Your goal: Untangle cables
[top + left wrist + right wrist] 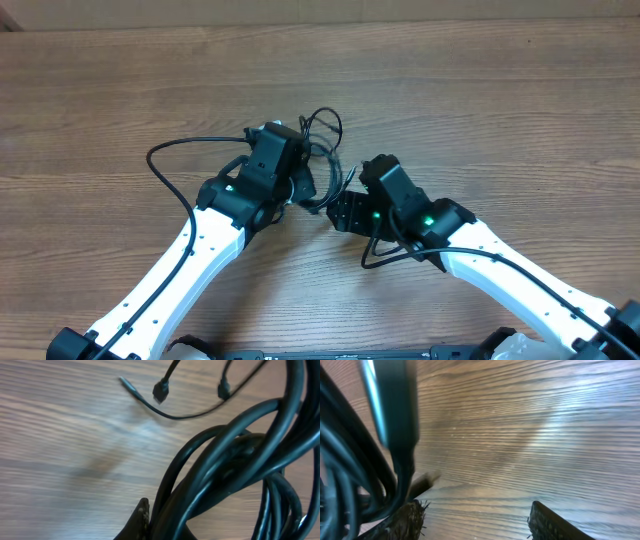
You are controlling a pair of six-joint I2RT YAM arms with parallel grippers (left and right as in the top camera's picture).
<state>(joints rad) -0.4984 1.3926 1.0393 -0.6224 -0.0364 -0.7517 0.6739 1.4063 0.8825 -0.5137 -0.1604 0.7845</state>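
Observation:
The cables (326, 150) are thin black cords bunched between my two grippers in the overhead view, with loose loops at the far side. In the left wrist view the bundle (235, 465) fills the right half. Two small plug ends (160, 392) and a silver tip (125, 381) hang above the wood beyond it. My left gripper (303, 188) (165, 517) is shut on the bundle; both fingertips show, pressed against the cords. My right gripper (342, 206) (477, 512) is open and empty well above the table, with cords (350, 470) outside its left finger.
The wooden table (480, 90) stretches all round. A thicker black wire (160, 150) loops out from the left arm to the left. Another wire (380, 255) loops under the right arm.

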